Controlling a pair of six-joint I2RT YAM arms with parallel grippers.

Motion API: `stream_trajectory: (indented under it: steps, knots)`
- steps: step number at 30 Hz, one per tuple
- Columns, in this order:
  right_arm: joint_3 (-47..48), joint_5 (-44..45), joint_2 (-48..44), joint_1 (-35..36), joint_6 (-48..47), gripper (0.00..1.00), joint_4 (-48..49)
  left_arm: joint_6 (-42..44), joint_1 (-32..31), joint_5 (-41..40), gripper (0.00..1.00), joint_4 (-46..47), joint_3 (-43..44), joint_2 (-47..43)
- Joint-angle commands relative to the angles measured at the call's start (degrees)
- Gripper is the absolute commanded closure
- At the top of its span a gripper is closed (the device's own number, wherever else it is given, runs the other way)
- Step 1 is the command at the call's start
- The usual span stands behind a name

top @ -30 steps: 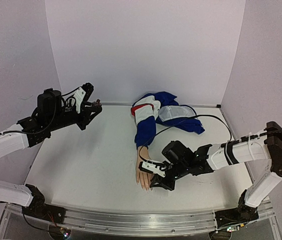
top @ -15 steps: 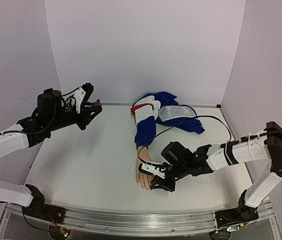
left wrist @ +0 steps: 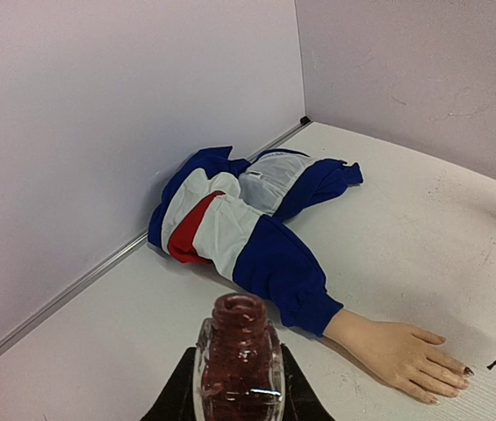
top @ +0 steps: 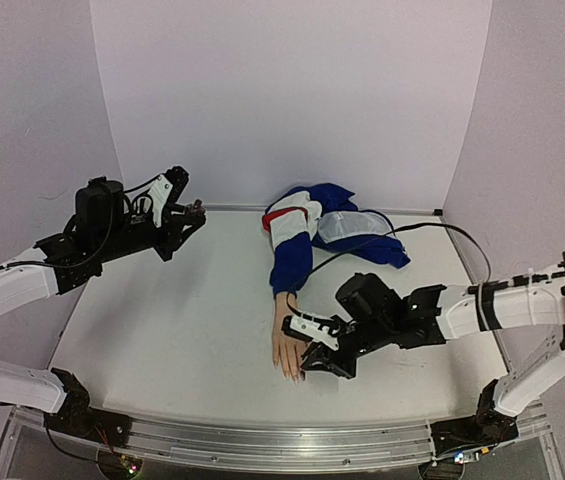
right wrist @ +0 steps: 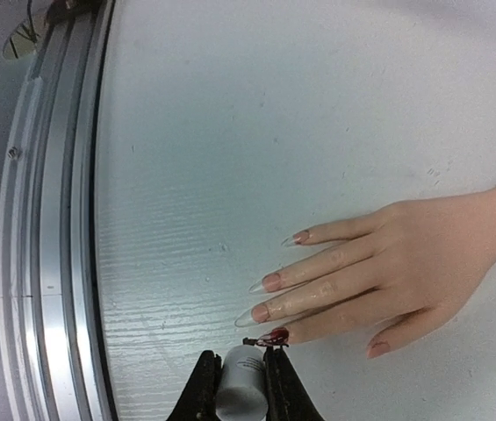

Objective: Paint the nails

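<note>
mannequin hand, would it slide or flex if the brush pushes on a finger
Probably shifts easily: the mannequin hand lies flat on the smooth table, with nothing visibly pinning it. The blue jacket sleeve is floppy cloth, so likely little anchoring. Its fingers look moulded, so probably fairly stiff.

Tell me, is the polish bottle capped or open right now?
Open. The polish bottle in the left pincer shows a bare threaded neck; the white cap is in the right pincer.
</note>
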Motion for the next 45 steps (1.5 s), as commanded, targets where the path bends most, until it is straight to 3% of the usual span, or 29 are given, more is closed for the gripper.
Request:
stream_trajectory:
  steps: [1,4,19,45]
  knots:
    - [-0.7,1.4,-7.0,0.4,1.1,1.00,2.5,-0.7,0.3,0.9,1.00,3.8,1.6,-0.2]
    - [-0.5,7.0,-5.5,0.3,1.4,1.00,4.2,-0.8,0.3,1.1,1.00,3.8,1.6,-0.3]
    - [1.6,3.0,3.5,0.4,-0.9,1.00,2.0,-0.7,0.3,0.5,1.00,3.8,1.6,-0.1]
    - [2.2,4.1,5.3,0.5,-0.6,1.00,1.3,-0.7,0.3,0.4,1.00,3.9,1.6,-0.1]
